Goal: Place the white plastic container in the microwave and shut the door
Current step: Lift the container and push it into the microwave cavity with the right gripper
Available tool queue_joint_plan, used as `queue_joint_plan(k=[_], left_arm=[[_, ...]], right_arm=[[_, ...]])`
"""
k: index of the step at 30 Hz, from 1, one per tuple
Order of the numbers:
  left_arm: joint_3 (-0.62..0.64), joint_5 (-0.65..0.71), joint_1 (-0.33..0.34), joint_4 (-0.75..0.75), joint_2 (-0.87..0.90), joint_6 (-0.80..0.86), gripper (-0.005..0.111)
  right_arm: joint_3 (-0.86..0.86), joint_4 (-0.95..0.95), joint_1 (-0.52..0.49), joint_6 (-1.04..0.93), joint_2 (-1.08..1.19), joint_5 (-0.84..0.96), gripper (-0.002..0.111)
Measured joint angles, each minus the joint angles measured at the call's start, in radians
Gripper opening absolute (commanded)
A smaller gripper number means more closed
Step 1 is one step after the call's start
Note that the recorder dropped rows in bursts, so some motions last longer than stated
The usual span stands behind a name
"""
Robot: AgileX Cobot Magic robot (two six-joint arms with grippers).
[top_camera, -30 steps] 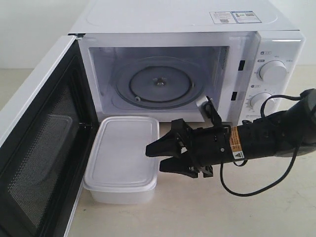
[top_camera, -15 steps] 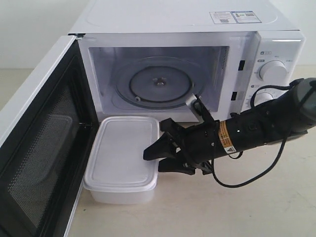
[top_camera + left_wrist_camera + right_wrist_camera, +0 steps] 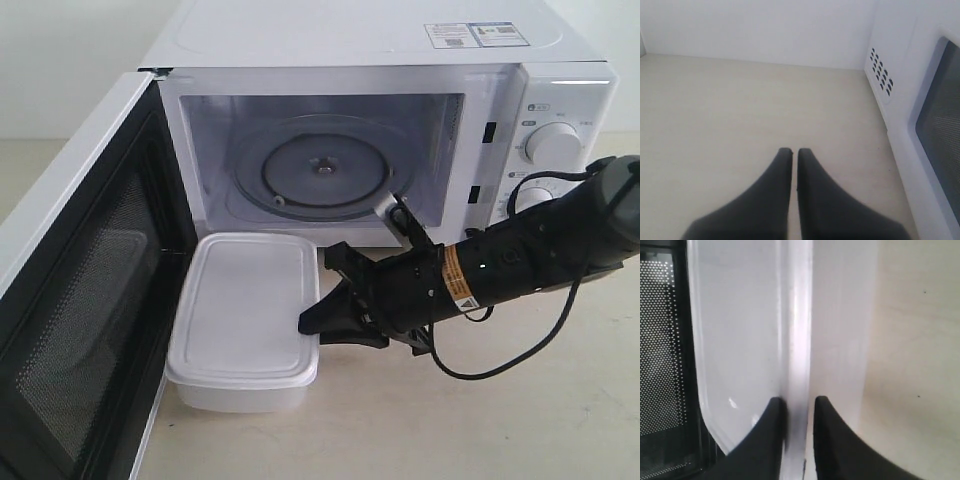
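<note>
The white plastic container [image 3: 245,300] sits on the table just in front of the microwave [image 3: 350,40], whose cavity and glass turntable [image 3: 320,165] are exposed. The door [image 3: 80,300] stands swung wide open on the left. My right gripper [image 3: 311,322] reaches in from the right and is closing on the container's right rim. In the right wrist view the container [image 3: 740,330] has its lid rim between the fingers of the right gripper [image 3: 799,400], one finger on the lid, the other against the side wall. My left gripper [image 3: 791,151] is shut on nothing, hovering over bare table.
Two round dials [image 3: 553,143] are on the microwave's right panel, behind the right arm and its black cable [image 3: 500,372]. The left wrist view shows the door's mesh window [image 3: 942,125] and side vents [image 3: 881,75] close to the left gripper.
The right gripper's jaws, open around the container's right edge before, have dropped and are closing on its rim. The container has shifted slightly to the left.
</note>
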Motion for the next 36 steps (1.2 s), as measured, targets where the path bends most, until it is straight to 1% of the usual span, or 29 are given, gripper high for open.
queue_joint_plan(k=[10,18,31,36], left_arm=[[0.0,0.0,0.0,0.0,0.0,0.0,0.004],[0.0,0.0,0.0,0.0,0.0,0.0,0.004],[0.0,0.0,0.0,0.0,0.0,0.0,0.004],[0.0,0.0,0.0,0.0,0.0,0.0,0.004]], right_arm=[[0.0,0.002,0.0,-0.048,-0.006,0.002,0.0],[0.0,-0.021,0.0,-0.111,-0.056,0.04,0.0],[0.002,-0.07,0.0,-0.119,-0.134,0.068,0.0],[0.021,-0.073,0.0,-0.12,-0.174,0.119,0.0]])
